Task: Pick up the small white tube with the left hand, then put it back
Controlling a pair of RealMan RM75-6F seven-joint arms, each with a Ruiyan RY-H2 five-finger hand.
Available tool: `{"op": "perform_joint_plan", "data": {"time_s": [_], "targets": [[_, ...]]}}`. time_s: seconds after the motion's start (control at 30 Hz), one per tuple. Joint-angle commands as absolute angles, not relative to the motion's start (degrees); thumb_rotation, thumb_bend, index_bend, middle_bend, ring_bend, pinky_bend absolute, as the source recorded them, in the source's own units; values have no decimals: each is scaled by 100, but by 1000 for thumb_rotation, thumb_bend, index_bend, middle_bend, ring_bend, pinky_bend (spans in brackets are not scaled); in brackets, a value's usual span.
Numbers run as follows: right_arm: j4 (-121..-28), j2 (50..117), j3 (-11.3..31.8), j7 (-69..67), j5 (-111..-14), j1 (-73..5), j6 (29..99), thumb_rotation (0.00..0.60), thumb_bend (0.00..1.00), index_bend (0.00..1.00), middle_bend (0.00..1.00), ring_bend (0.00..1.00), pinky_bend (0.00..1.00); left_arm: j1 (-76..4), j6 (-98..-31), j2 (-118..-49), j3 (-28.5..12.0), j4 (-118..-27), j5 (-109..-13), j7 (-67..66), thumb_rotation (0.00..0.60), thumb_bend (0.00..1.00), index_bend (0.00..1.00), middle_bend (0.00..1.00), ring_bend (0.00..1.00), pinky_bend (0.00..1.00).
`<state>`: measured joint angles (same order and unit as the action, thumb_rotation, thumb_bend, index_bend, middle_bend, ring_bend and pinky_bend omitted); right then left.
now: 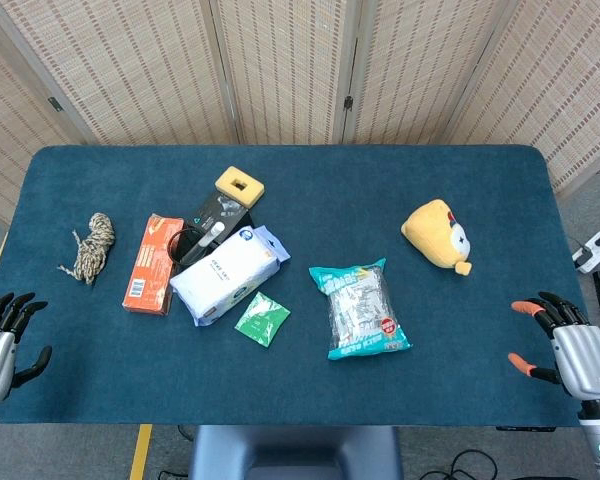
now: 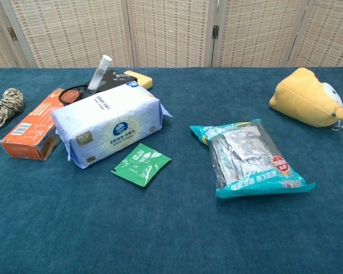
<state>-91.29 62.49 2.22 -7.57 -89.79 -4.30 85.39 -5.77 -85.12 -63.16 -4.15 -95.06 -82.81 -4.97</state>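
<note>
No step is begun: the left hand (image 1: pixel 2 340), fingers apart and holding nothing, hovers over the table's (image 1: pixel 480 200) 8 o'clock corner, so it must reach toward 1 o'clock for the small white tube (image 1: pixel 212 231) lying just behind the tissue pack (image 1: pixel 225 276).

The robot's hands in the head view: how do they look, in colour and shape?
Both have silver metallic bodies and dark fingers. The left hand has all-black fingers. The right hand has black fingers with orange tips. The chest view shows neither hand.
</note>
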Motion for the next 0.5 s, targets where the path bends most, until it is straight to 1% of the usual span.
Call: {"op": "perform_joint_plan", "data": {"time_s": [0.03,0.5], "targets": [[-9115,6271,196,-747,-9013,-463,8480,600,62,277,277,147,203,-579,-8497,-6323,-406,-9495,-8279,-501,600,388,257,180,105,115],[-9091,6268,173,-835,-9072,-470,8520,600,62,277,277,147,203,-494,-8581,-6308,-371,-9455,-8292,-384,600,389,257,180,105,115]]}}
